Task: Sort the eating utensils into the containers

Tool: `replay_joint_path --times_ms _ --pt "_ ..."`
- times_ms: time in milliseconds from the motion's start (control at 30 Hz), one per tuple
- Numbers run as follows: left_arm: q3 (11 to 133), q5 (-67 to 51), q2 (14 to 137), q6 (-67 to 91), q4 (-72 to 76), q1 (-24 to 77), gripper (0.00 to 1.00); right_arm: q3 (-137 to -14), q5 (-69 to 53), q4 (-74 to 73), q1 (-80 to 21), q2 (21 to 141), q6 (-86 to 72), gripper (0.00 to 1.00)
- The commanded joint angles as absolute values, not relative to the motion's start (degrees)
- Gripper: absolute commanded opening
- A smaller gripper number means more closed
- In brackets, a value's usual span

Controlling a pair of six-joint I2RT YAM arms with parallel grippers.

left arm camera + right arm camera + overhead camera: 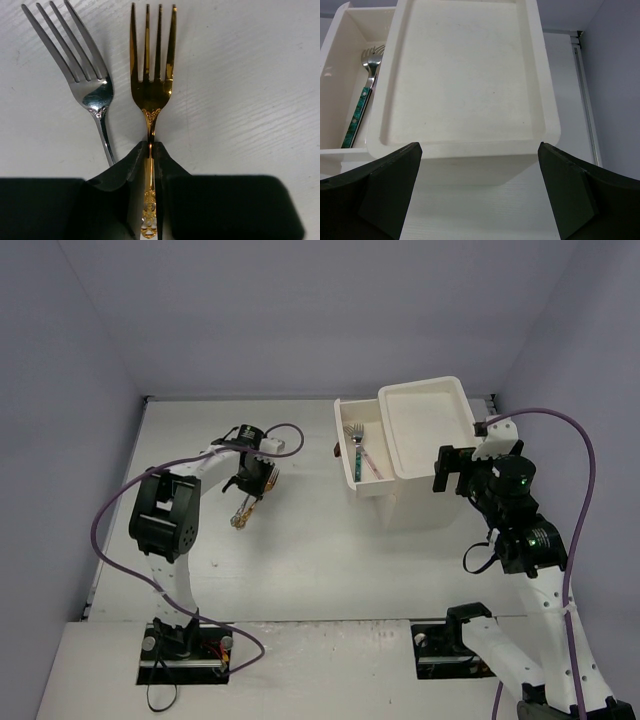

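- Pale walls close round a white table (300, 570). A white drawer unit (425, 430) stands at its right, with one drawer (343, 440) pulled out to the left.
- Step in hand: the pick-up. The left claw (151, 150) pinches the handle of a gold fork (151, 85) lying flat on the table.
- A silver fork (90, 85) lies just beside it, its handle passing out of sight behind one finger.
- A teal-handled fork (362, 100) already lies in the open drawer.
- The right claw (480, 170) is spread wide and empty, near the unit's top.
- Next, I judge: move the gold fork a little away from its neighbour, then let it go on the table.
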State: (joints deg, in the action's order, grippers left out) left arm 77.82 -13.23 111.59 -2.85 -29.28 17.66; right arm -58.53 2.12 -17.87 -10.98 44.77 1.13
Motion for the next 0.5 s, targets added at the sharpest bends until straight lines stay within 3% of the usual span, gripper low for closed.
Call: replay_joint_path --times_ms 0,200,467 --pt "78.8 -14.5 107.8 -1.1 -27.6 18.6 0.02 -58.6 2.5 -14.6 -11.5 45.1 1.1 1.0" --pt "80.3 -20.8 96.3 9.6 -24.3 18.7 0.0 -58.8 2.7 -14.6 -11.5 45.2 1.2 1.0" --pt "86.9 -24.2 86.4 38.4 -12.2 22.5 0.0 -59.3 3.0 -14.6 -11.5 45.7 1.6 1.0"
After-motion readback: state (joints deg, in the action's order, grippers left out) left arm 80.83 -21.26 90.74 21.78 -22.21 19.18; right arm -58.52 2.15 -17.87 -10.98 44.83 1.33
